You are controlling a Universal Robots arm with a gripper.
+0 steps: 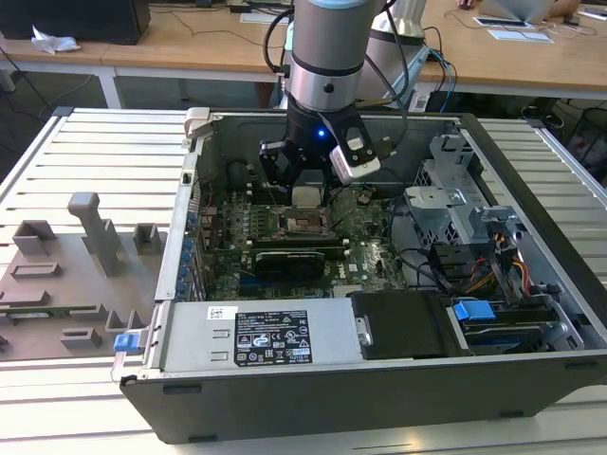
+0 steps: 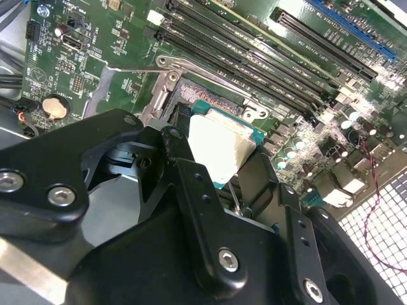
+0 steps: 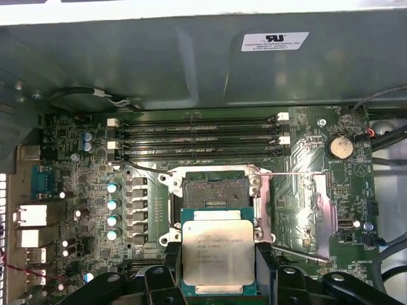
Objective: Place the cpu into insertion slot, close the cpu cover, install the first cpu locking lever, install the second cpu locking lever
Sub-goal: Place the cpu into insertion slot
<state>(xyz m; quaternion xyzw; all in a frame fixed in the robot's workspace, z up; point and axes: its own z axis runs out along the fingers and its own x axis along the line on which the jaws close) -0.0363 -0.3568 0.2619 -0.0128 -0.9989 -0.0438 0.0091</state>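
While the gripper [image 3: 218, 279] clamps the cpu [image 3: 218, 251], the first wrist view shows the insertion slot [image 3: 214, 189] empty.

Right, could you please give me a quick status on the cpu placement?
Gripper shut on the cpu. Cpu held over the insertion slot edge, not seated. Slot bare, nothing across it.

The cpu [image 3: 218, 254] has a matt silvery metal top; the slot [image 3: 215, 190] has a bright metal rim; the fingers [image 2: 197, 210] look matt black.
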